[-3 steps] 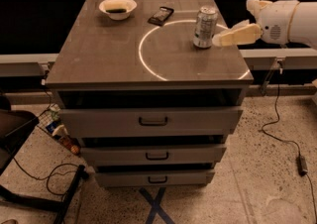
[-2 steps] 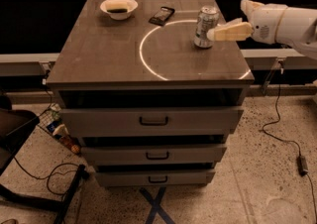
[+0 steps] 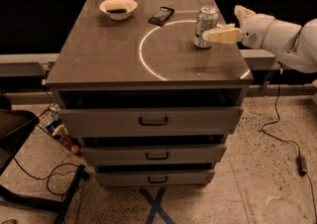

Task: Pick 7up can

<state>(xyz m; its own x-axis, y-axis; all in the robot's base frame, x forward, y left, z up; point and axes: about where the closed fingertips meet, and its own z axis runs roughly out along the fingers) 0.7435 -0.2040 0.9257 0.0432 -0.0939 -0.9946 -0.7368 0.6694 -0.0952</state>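
The 7up can (image 3: 205, 22) is a small silver-grey can with faint green print. It stands upright on the grey cabinet top (image 3: 114, 49), at the right side just inside a thin white arc. My gripper (image 3: 212, 34) reaches in from the right on a white arm (image 3: 277, 37). Its cream-coloured tip lies across the can's right side, level with the can's upper half. The can stands on the top.
A white bowl (image 3: 118, 7) with something dark in it sits at the back left. A dark flat phone-like object (image 3: 161, 15) lies behind the can to the left. The cabinet has three drawers (image 3: 151, 120). A cable (image 3: 285, 139) runs over the floor at the right.
The gripper has moved left and a little further back, from beside the can's right to in front of its right side. The can has not moved.
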